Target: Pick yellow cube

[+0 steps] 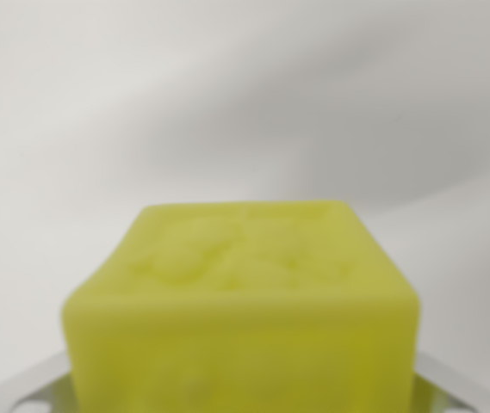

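1. Yellow cube (243, 310) is filling the lower centre of the wrist view — very close to the camera, blurred, with a faint raised pattern showing on its top face.
2. Metallic gripper (245, 397) parts are peeking out at the bottom corners, one on the wrist view's left, one on the right, flanking the cube.
3. Fingers (25, 389) are sitting just beside the cube's sides — whether they are pinching it or standing slightly apart, I cannot tell.
4. Plain white surface (227, 95) is lying behind, soft shadow bands crossing it.
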You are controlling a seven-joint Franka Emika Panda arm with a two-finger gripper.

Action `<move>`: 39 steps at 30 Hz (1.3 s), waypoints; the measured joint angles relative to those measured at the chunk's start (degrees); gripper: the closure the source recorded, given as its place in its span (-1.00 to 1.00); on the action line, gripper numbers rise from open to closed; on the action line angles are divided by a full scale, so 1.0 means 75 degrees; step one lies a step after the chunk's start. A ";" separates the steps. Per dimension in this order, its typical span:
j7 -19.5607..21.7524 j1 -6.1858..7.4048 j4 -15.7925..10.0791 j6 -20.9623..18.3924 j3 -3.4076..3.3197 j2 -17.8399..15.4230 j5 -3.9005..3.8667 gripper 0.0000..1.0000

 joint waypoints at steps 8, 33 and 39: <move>0.0011 -0.0002 -0.0006 -0.0389 0.0000 -0.0395 -0.0014 1.00; 0.0031 -0.0006 0.0144 -0.1658 0.0000 -0.1507 -0.0043 1.00; 0.0035 -0.0006 0.0220 -0.1968 0.0001 -0.1743 -0.0048 1.00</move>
